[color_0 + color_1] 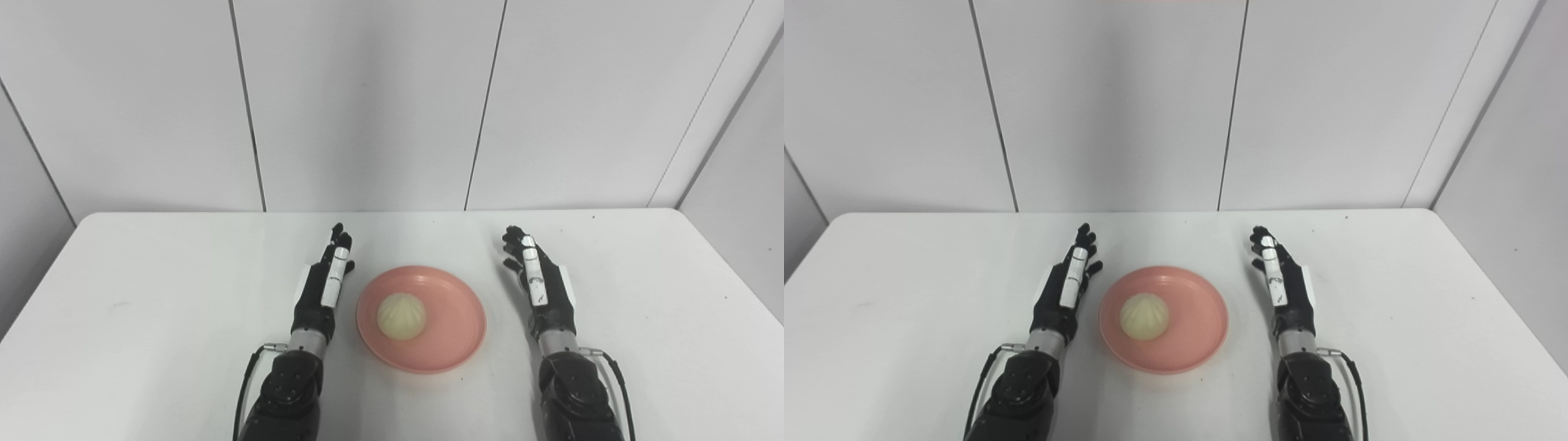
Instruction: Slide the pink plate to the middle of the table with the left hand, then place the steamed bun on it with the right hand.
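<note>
- Pink plate sits near the middle of the white table, a little toward the near edge, flat on the surface.
- Steamed bun, pale yellow-white with faint ridges running out from its top, rests on the plate, left of the plate's centre and clear of the rim.
- Left hand is just beside the plate's left rim, held edge-on with fingers stretched forward and slightly spread. It holds nothing. From here I cannot tell whether it touches the rim; a thin strip of table seems to show between them.
- Right hand stands apart from the plate's right rim, with a wider gap of bare table than on the left side. Fingers extended and apart, palm turned inward toward the plate, holding nothing.
- Both forearms come in from the near edge, black casing with a thin cable looping at each wrist.
- Grey panelled wall rises behind the table's far edge.
</note>
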`<state>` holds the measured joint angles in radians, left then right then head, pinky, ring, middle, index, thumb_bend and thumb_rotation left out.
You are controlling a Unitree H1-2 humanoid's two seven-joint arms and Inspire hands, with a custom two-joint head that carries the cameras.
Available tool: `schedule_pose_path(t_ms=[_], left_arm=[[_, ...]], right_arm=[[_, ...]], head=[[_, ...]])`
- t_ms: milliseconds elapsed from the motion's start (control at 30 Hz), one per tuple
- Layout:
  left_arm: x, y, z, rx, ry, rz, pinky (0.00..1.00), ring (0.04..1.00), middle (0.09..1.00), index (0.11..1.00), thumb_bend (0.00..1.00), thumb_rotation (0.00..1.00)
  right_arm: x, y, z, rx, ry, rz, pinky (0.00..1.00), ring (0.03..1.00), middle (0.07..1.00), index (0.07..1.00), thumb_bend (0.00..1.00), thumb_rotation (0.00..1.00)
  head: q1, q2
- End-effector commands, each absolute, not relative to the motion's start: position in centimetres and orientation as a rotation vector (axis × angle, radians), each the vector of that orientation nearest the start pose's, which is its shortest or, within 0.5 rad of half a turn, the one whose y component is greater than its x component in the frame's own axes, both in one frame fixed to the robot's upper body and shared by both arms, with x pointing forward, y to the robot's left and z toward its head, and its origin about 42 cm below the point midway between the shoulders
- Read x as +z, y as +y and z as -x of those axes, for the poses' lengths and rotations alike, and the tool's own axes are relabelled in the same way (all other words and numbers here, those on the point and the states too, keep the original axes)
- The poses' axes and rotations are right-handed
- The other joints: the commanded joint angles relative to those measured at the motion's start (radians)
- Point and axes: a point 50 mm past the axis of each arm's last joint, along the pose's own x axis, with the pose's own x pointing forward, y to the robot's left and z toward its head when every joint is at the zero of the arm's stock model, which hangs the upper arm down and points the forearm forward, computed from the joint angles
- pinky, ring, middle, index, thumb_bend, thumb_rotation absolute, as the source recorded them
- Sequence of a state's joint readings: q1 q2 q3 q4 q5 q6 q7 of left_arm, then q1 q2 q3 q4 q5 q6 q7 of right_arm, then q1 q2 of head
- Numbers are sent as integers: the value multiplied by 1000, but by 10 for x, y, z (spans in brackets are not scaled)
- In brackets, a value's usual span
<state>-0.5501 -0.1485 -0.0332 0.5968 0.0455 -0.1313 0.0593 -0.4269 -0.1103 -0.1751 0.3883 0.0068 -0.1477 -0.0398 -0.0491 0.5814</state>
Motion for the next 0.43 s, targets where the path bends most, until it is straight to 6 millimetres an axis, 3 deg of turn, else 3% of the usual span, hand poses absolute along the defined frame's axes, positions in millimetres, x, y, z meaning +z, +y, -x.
schedule_pose_path(t_ms=[0, 133, 400], left_arm=[[149, 87, -439, -167, -86, 56, 1000, 1000, 1000, 1000, 675, 993], [153, 89, -440, -158, -111, 62, 1000, 1000, 1000, 1000, 691, 997], [151, 90, -442, -156, -142, 40, 1000, 1000, 1000, 1000, 710, 1000]], right_arm=[[155, -268, -413, -131, -258, 88, 834, 854, 845, 813, 796, 967], [157, -267, -412, -101, -288, 106, 842, 868, 862, 829, 752, 971], [153, -261, -408, -103, -243, -43, 867, 869, 849, 821, 786, 946]], head=[[0, 2], [-6, 2], [-5, 0]])
